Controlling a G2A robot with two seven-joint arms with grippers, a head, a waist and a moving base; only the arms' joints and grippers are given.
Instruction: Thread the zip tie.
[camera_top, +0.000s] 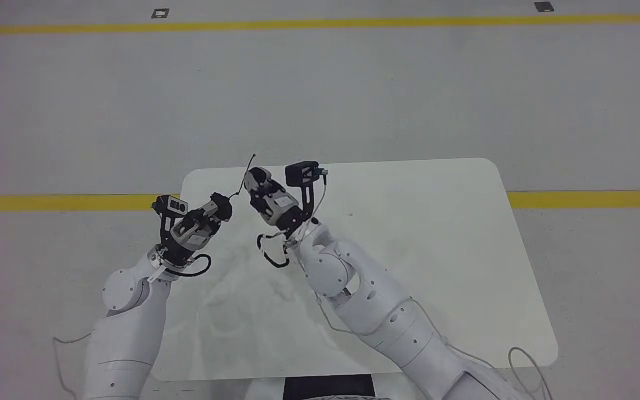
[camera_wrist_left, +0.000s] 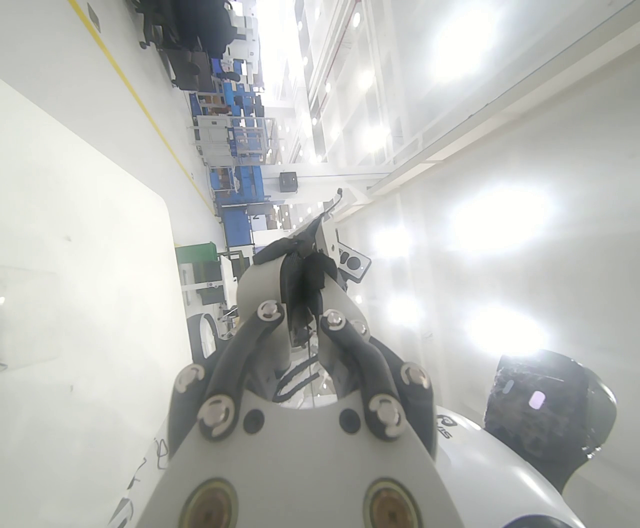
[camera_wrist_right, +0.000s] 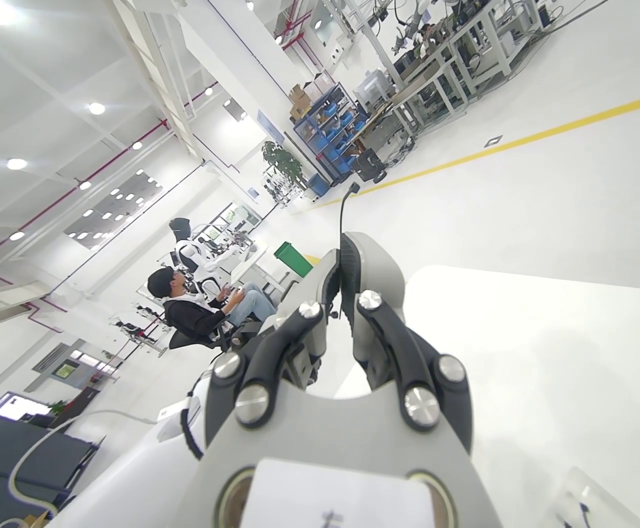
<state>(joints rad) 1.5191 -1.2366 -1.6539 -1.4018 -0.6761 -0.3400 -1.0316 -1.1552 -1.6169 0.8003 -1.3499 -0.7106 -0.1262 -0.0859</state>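
A thin black zip tie (camera_wrist_right: 343, 210) stands straight out from between the pads of my right gripper (camera_wrist_right: 341, 245), which is shut on it; its small square head is the free end. From above, the zip tie (camera_top: 250, 165) sticks out past the right gripper (camera_top: 252, 183), over the table's back left part. My left gripper (camera_top: 222, 207) hangs just to the left of it, a short way apart. In the left wrist view the left gripper (camera_wrist_left: 300, 260) has its black pads pressed together, and the zip tie (camera_wrist_left: 336, 199) rises beyond them. I cannot tell whether the left pads pinch anything.
The white table (camera_top: 420, 250) has rounded corners and wide bare room to the right. A clear plastic piece (camera_wrist_right: 582, 492) lies on it near the arms. Yellow floor lines (camera_top: 560, 199) run behind the table.
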